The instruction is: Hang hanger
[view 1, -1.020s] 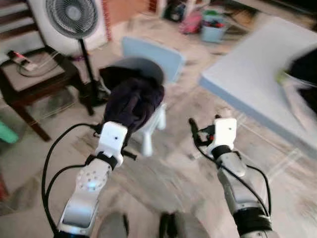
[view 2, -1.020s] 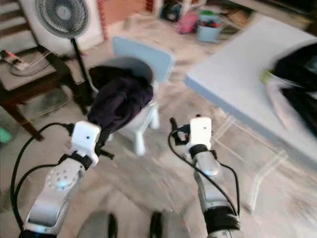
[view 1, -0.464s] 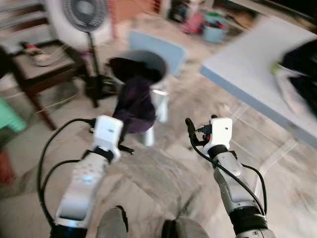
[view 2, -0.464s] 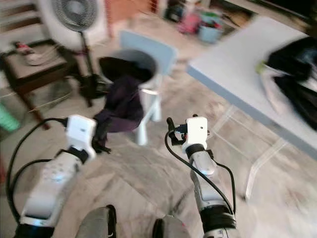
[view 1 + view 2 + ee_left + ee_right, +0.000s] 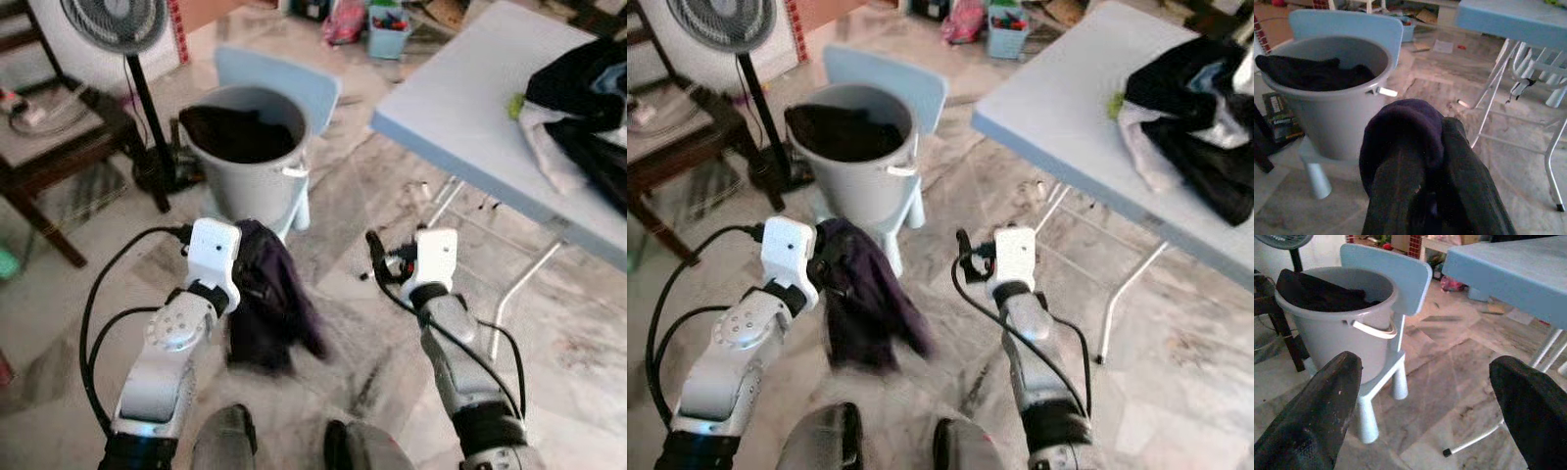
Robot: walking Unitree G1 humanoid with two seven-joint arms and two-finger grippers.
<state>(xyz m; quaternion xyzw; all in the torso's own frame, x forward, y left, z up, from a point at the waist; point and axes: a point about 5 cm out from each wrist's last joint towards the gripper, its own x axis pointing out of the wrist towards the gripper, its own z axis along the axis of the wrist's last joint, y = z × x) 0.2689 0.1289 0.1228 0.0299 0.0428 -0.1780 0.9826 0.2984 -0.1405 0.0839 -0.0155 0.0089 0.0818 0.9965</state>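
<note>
The left tool (image 5: 245,279) pinches one dark purple garment (image 5: 269,308), limp and bunched, hanging at 6 o'clock from the fingers above the floor (image 5: 353,333). No hanger can be made out. The right tool (image 5: 1425,396) is spread wide, holding nothing. One grey bucket (image 5: 250,162) of dark clothes sits on one blue chair (image 5: 279,83); one desk (image 5: 470,117) carries a clothes pile (image 5: 583,108).

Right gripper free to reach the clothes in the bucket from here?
Probably yes. The right gripper is open and holds nothing, and bare floor lies between it and the bucket, whose open top shows the dark clothes.
</note>
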